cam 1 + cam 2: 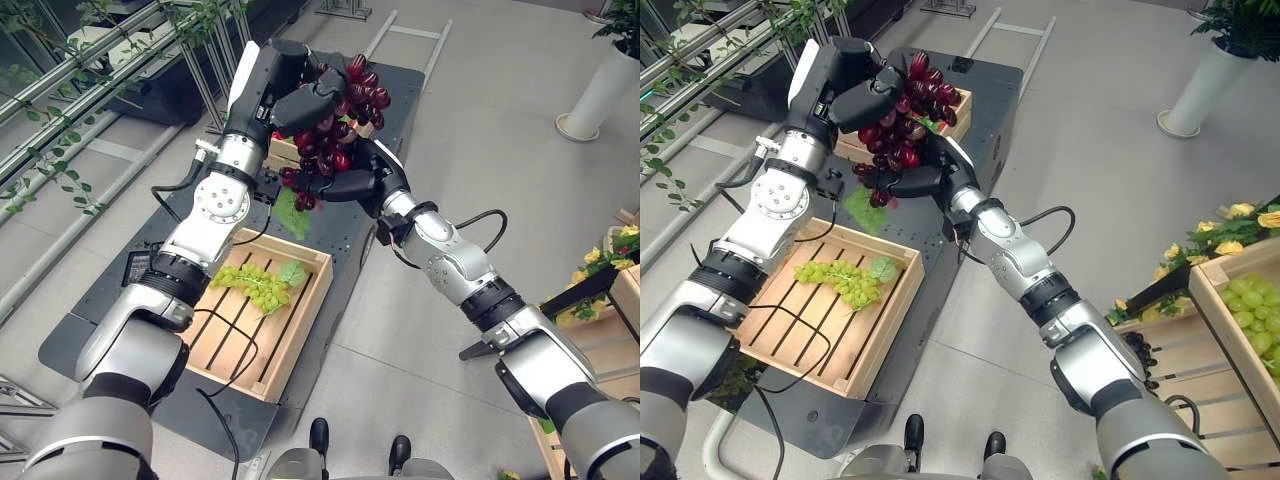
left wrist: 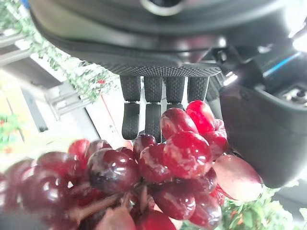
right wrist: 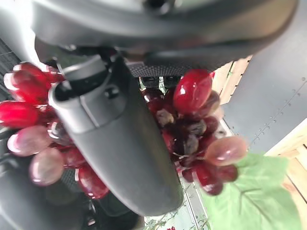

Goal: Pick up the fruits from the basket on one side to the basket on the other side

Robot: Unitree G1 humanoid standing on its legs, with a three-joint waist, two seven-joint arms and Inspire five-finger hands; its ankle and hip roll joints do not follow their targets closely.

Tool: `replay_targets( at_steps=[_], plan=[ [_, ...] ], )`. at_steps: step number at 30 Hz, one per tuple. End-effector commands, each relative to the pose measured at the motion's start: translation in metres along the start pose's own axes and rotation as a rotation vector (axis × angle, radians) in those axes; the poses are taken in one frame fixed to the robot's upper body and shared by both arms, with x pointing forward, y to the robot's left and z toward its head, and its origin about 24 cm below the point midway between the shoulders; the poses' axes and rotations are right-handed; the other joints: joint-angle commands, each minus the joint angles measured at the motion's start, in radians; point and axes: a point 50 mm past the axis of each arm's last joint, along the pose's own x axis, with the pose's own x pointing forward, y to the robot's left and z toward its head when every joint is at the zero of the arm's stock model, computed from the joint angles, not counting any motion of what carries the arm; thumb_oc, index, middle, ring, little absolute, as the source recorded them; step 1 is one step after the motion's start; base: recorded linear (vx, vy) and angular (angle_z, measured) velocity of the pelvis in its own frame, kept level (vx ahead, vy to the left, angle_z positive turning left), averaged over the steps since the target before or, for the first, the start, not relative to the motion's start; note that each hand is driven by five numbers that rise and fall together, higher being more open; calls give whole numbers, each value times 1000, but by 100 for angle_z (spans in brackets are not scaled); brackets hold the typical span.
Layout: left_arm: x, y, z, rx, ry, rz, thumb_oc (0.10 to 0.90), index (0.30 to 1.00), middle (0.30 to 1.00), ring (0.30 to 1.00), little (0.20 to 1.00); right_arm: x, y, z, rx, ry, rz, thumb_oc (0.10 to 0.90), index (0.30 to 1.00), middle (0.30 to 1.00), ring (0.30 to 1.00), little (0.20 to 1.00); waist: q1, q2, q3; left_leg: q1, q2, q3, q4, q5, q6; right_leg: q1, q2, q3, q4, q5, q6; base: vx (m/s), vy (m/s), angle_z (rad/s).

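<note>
With a bunch of red grapes (image 1: 335, 125) aloft, both hands were engaged above the dark platform (image 1: 410, 90) at the time of inspection. The left hand (image 1: 305, 95) was curled over the top of the bunch, its fingers (image 2: 144, 103) bent down against the fruit. The right hand (image 1: 350, 183) was around the bunch from below, still open and not yet gripping. A green leaf (image 1: 292, 212) hung from the bunch's lower end.

Progress, as judged: partly done. The near crate (image 1: 300, 325), at the platform's near edge, already held one bunch of green grapes (image 1: 255, 285) with a leaf attached, lying toward its far side on the slats. The red bunch was in the air between the two crates, over the far crate's near edge, and had not been set down. Which hand was to carry it onward could not be determined; it looked like a handover or a two-handed lift.

The far crate (image 1: 283, 150), toward the platform's far edge, was largely hidden behind the hands and bunch; its contents could not be established. A further crate (image 1: 1240, 330) off the platform on the robot's right held green grapes (image 1: 1255, 300).

Remaining: lowering the red bunch into the near crate and releasing it.
</note>
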Motion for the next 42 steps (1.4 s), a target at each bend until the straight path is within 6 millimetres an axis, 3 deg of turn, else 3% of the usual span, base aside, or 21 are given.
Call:
replay_targets(
  at_steps=[1,2,3,4,14,20,21,22,23,30,42],
  plan=[
    [27,-6,26,-113,-107,43,400,300,300,300,300,19,18,27,129,-170,1,643,665,665,665,665,21,12,-272,-1,-27,-75,-3,-85,-41,-9,11,-14,1,-12,-55,31,4,1],
    [27,-6,25,-121,-105,41,400,300,300,300,300,20,18,27,133,-171,0,508,462,462,462,462,22,11,-272,0,-27,-76,-3,-84,-41,-8,11,-13,1,-11,-55,0,0,0],
    [27,-6,25,-127,-104,41,400,300,300,300,300,20,18,27,136,-172,0,413,319,319,319,319,22,11,-272,0,-28,-77,-3,-84,-40,-7,11,-13,1,-11,-55,0,0,0],
    [26,-7,24,-155,-100,35,400,300,300,300,300,20,19,27,144,-182,3,400,300,300,300,300,25,10,-273,1,-29,-79,-3,-84,-40,-7,11,-14,1,-11,-56,0,0,0],
    [26,-16,25,-168,-95,7,400,300,300,300,300,21,20,33,149,-219,-19,400,300,300,300,300,28,8,-271,2,-27,-81,-3,-85,-38,-8,12,-11,1,-12,-57,0,0,0],
    [24,-13,11,-125,-18,44,400,300,300,300,300,21,20,36,142,-246,-46,400,300,300,300,300,23,8,-270,6,-25,-74,-3,-87,-37,-7,12,-5,1,-11,-57,0,0,0],
    [22,-11,7,-117,3,51,502,453,453,453,453,21,20,35,137,-246,-45,400,300,300,300,300,22,8,-269,6,-24,-72,-3,-87,-37,-7,12,-3,1,-11,-57,0,0,0],
    [21,-9,2,-110,31,59,676,714,714,714,714,20,20,35,136,-251,-47,400,300,300,300,300,20,9,-269,6,-23,-70,-3,-87,-38,-8,12,-2,1,-10,-56,0,0,0],
    [19,-7,-3,-92,51,70,800,900,900,900,900,20,20,35,135,-260,-50,400,300,300,300,300,19,9,-270,6,-22,-68,-3,-86,-38,-9,13,0,1,-9,-56,0,0,0],
    [7,13,-29,-21,171,148,800,900,900,900,900,13,12,32,128,-288,-95,400,300,300,300,300,0,10,-267,9,-17,-49,-3,-88,-38,-14,16,19,1,-7,-55,2,0,-1],
    [-19,37,-52,81,251,193,800,900,900,900,900,-12,-20,2,144,-237,-217,400,300,300,300,300,-37,8,-258,13,-8,-3,-3,-94,-40,-26,21,49,1,-1,-51,10,-2,-8]
  ],
)
